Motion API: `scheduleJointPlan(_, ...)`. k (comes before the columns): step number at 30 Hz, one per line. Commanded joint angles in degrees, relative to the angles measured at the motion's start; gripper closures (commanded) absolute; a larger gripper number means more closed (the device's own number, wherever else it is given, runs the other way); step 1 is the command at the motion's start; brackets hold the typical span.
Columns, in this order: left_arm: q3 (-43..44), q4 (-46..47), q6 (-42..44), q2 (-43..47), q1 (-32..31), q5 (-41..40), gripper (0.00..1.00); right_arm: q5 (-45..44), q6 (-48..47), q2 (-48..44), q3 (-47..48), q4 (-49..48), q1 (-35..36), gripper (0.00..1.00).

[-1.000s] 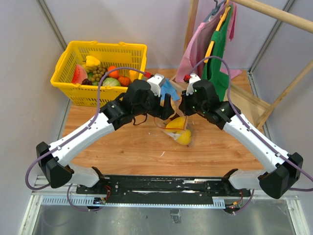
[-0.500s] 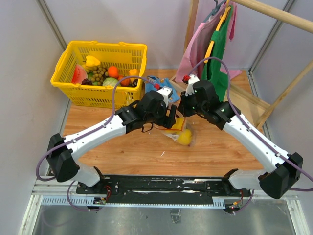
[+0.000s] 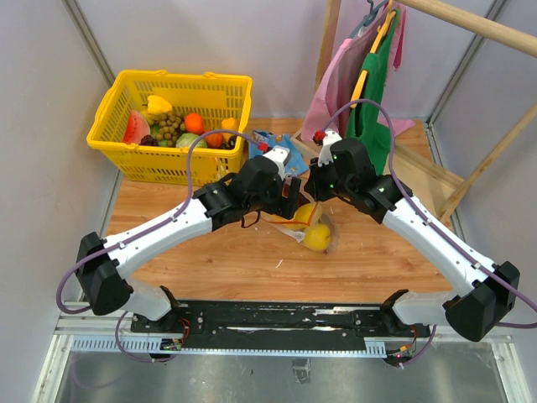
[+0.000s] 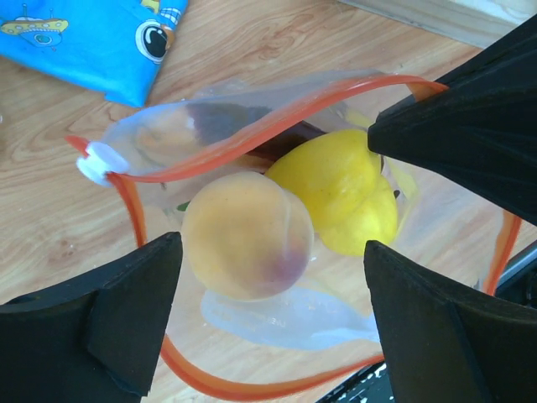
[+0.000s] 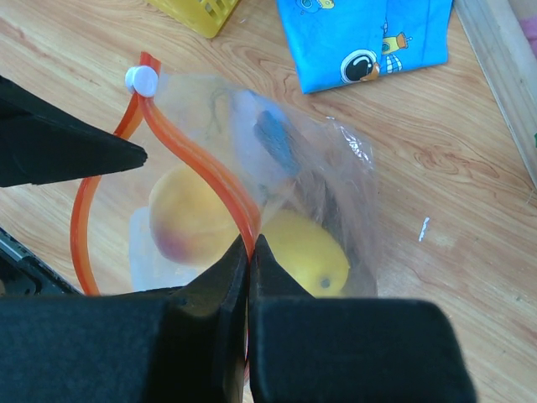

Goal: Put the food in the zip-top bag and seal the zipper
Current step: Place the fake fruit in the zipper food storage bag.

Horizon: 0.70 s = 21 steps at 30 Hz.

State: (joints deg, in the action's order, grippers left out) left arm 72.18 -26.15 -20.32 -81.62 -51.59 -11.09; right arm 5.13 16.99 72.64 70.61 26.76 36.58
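A light wooden desk (image 3: 243, 260) stands between pale grey walls (image 3: 210, 34) in soft, even light. At the desk's far left corner sits a yellow mesh basket (image 3: 180, 77); at its far right a wooden rack (image 3: 470, 21) holds pink and green garments (image 3: 336, 80); a blue patterned pouch (image 5: 361, 38) lies by its far edge

Left arm (image 3: 168, 227) and right arm (image 3: 428, 231): white shells between bulky black joints, with a purple cable (image 3: 361, 100) looping along each.
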Motion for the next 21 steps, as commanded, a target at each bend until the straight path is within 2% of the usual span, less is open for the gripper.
scheduleJointPlan(1, 1.35, -0.84, -1.54, 3.35, -0.53, -1.85, 0.06, 1.13, 1.08, -1.72, -0.53, -2.48, -1.07, 1.0)
scheduleJointPlan(6, 2.06, -3.06, -3.4, 3.44, -0.53, -2.85, 0.04, 1.63, 1.41, -1.62, -0.64, -2.61, -1.07, 0.99)
scheduleJointPlan(12, 4.45, -13.35, -10.1, 5.51, -0.53, -9.07, 0.07, 1.47, 1.49, -2.06, -1.14, -2.68, -1.07, 0.99)
scheduleJointPlan(17, 2.4, -18.43, -16.01, 6.07, -0.53, -9.87, 0.13, 1.89, 1.59, -2.06, -1.41, -2.83, -1.07, 0.99)
scheduleJointPlan(21, -0.73, -16.55, -17.21, 6.37, -0.53, -8.55, 0.23, 2.49, 1.72, -1.94, -1.86, -3.23, -1.07, 0.99)
